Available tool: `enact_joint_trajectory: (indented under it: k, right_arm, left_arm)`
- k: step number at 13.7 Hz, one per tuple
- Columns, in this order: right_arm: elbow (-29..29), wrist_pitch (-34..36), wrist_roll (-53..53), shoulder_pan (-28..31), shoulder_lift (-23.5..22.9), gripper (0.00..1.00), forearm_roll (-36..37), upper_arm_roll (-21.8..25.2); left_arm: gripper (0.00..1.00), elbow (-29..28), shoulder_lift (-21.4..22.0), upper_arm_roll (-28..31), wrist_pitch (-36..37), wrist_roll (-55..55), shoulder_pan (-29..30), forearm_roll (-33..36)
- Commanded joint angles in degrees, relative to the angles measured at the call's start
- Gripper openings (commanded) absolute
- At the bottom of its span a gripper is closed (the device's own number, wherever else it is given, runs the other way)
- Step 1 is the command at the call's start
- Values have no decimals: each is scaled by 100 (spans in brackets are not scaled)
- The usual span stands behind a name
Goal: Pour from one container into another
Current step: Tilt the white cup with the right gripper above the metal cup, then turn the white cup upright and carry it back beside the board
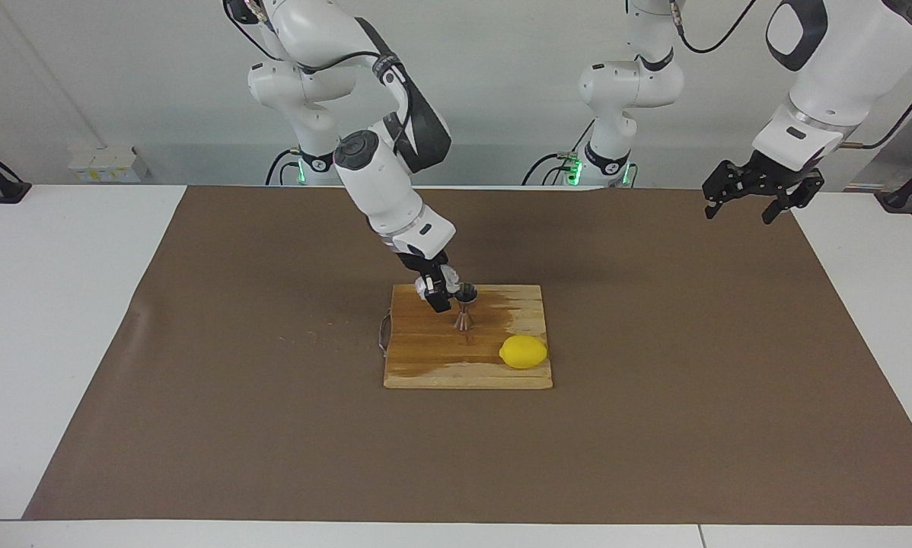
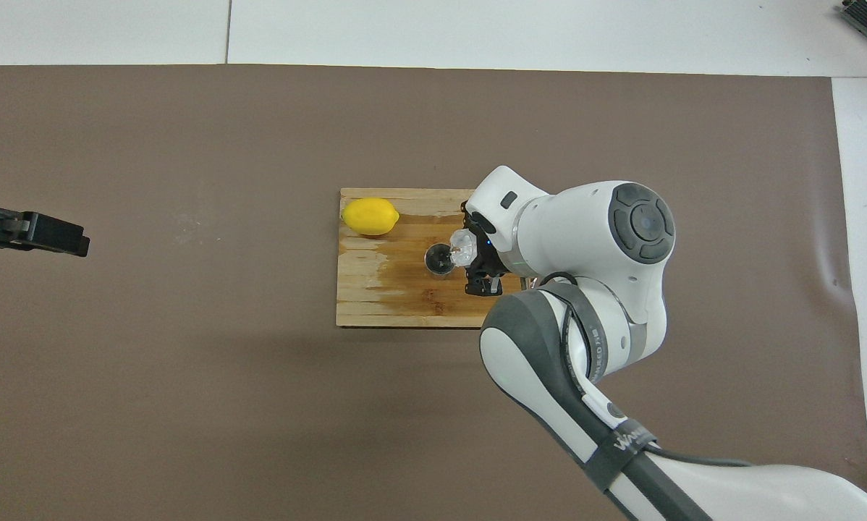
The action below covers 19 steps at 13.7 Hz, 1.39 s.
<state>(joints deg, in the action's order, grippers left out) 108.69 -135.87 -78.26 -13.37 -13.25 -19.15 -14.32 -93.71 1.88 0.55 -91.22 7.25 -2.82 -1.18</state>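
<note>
Mid-pour: right claw (image 1: 442, 288) pinches the small clear faceted glass cup (image 2: 464, 246), tipped at the rim of the silvery hourglass metal jigger (image 1: 464, 308) standing on the wooden cutting board (image 1: 425, 358). Left: finish pour, set cup down. Left claw (image 1: 760, 196) spread, waiting over the table's edge.

The small clear faceted glass cup (image 1: 448, 280) hangs tipped on its side, mouth right at the rim of the silvery hourglass jigger (image 1: 464, 308), which stands upright on the wet wooden board (image 1: 433, 358), nearer the robots than the lemon (image 1: 523, 352).
</note>
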Motion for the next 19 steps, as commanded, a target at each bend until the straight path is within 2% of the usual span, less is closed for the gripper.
enact_joint_trajectory:
  k: [1,5,9,15,18,19]
  right_arm:
    - [91,26,-372,71,148,0,-586,-45]
    - [153,52,-1348,264,183,0,-1800,-45]
    - [153,341,-2016,694,200,0,-2837,-45]
    - [460,1281,-3368,1888,201,0,-3436,-45]
    - [513,1721,-4194,2495,25,0,-3464,-36]
    - [505,1853,-4519,2706,-184,0,-3464,-36]
  left_arm:
    - [100,-148,137,42,-53,22,-52,109]
    - [100,-148,137,42,-53,22,-52,109]
    - [100,-148,137,42,-53,22,-52,109]
    - [100,-148,137,42,-53,22,-52,109]
    - [100,-148,137,42,-53,22,-52,109]
    - [100,-148,137,42,-53,22,-52,109]
